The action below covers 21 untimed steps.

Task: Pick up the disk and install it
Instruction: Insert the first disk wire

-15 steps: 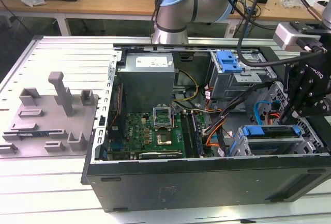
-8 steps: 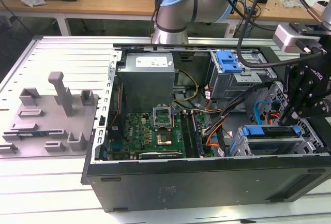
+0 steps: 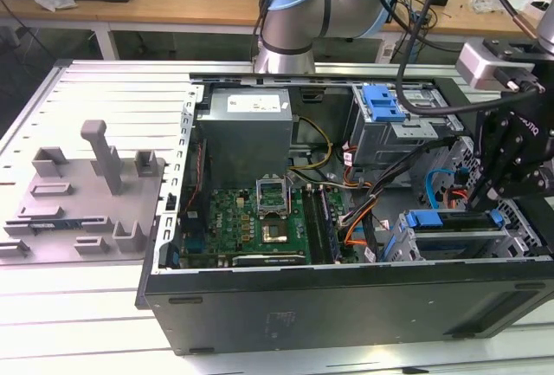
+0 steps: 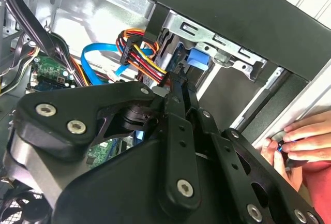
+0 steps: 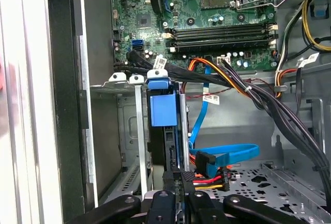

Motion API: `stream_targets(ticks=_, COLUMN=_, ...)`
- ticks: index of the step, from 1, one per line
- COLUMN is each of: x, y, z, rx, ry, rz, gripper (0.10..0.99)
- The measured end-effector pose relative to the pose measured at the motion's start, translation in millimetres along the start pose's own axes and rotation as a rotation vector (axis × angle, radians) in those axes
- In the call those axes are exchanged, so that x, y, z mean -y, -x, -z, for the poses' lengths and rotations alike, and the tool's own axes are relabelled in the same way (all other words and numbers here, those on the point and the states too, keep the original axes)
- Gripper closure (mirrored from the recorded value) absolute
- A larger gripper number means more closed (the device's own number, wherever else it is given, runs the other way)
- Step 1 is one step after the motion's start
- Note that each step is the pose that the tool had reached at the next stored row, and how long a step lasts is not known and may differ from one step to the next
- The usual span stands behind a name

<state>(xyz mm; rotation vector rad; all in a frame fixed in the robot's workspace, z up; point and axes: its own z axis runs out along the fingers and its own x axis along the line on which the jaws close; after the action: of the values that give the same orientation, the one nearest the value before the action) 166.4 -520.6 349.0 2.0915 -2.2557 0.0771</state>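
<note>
The disk (image 3: 454, 229) sits in the drive bay at the front corner of the open computer case (image 3: 346, 301), on the exterior view's right, blue carrier rail on top. In the first wrist view the disk (image 5: 162, 106) stands edge-on between the bay's metal rails. My gripper (image 3: 492, 195) hangs right over its near end. The black fingers (image 5: 173, 178) lie close together with no gap showing, tips at the disk's edge; whether they press on it I cannot tell. In the second wrist view my gripper (image 4: 179, 79) points at the blue carrier (image 4: 199, 58).
A grey cage with a larger blue latch (image 3: 383, 101) stands behind the bay. Blue data cable (image 5: 227, 154) and orange-red power wires (image 5: 212, 180) hang beside the disk. A person's hands hold a small dark thing beyond the case's outer edge. Motherboard (image 3: 260, 219) and power supply (image 3: 244, 128) occupy the case's left half.
</note>
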Motion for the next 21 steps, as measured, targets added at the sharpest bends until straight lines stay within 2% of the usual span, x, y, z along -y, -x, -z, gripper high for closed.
stream_targets(ticks=9, x=0.0, y=0.3, z=-3.9, rx=-0.0001, ry=0.0, rz=0.0, gripper=0.922)
stream_targets(ticks=13, x=0.2, y=0.8, z=-11.9, rx=0.0004, ry=0.0, rz=0.0, gripper=0.91)
stream_targets(ticks=15, x=0.2, y=0.5, z=-7.5, rx=-0.0001, ry=0.0, rz=0.0, gripper=0.788)
stream_targets(ticks=16, x=0.1, y=-0.1, z=-0.6, rx=0.0, ry=0.0, rz=0.0, gripper=0.725)
stream_targets(ticks=17, x=0.0, y=-0.8, z=10.2, rx=0.0, ry=0.0, rz=0.0, gripper=0.725)
stream_targets(ticks=18, x=0.0, y=-0.8, z=15.5, rx=-0.0001, ry=0.0, rz=0.0, gripper=0.725)
stream_targets(ticks=21, x=0.1, y=-0.5, z=17.4, rx=-0.0053, ry=0.0, rz=0.0, gripper=0.725)
